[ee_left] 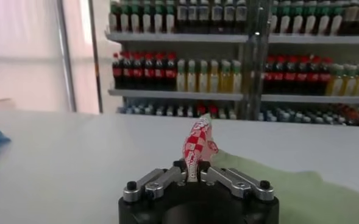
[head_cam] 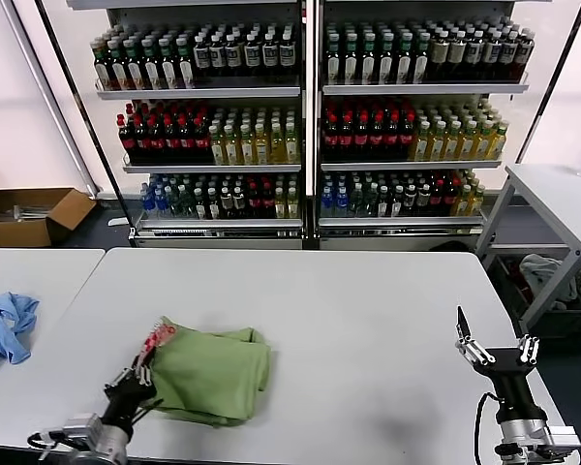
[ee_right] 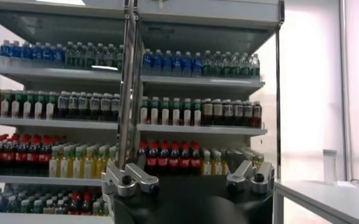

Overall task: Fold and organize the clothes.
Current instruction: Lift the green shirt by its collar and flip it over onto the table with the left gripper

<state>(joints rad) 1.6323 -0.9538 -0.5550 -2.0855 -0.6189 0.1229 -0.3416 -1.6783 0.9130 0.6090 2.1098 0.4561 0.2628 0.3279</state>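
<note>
Plainly, shirt: the light green polo shirt (head_cam: 211, 373) lies bunched and partly folded on the near left part of the grey desk (head_cam: 368, 320), close to the front edge, with a red-and-white printed corner (head_cam: 158, 339) turned up at its left end.
Handling: soft, light cloth by the look of it; it should drape and sag when lifted, slide easily over the smooth desk, and not hold a crease unless pressed flat.
Where to hold: an edge or corner looks best, since the layered middle would likely come up as a lump; the printed corner is such a spot.
Left gripper: the left gripper (ee_left: 197, 172) sits low at the shirt's left end, and the wrist view shows its jaws drawn together on the printed corner (ee_left: 199, 145), which stands up between them.
Right gripper: the right gripper (head_cam: 497, 351) hangs at the desk's right front edge, well apart from the shirt, jaws spread wide and holding nothing.
Nearby: a crumpled light blue cloth (head_cam: 5, 326) lies on a second desk (head_cam: 39, 266) to the left, apart from the shirt and not in its path.
Background: drink shelves (head_cam: 300, 116) stand well behind the desk, and a cardboard box (head_cam: 29, 213) sits on the floor at far left.
Obstruction: nothing lies on the desk between the shirt and the open middle, so the main risk I judge is cloth dragging off the near edge.
</note>
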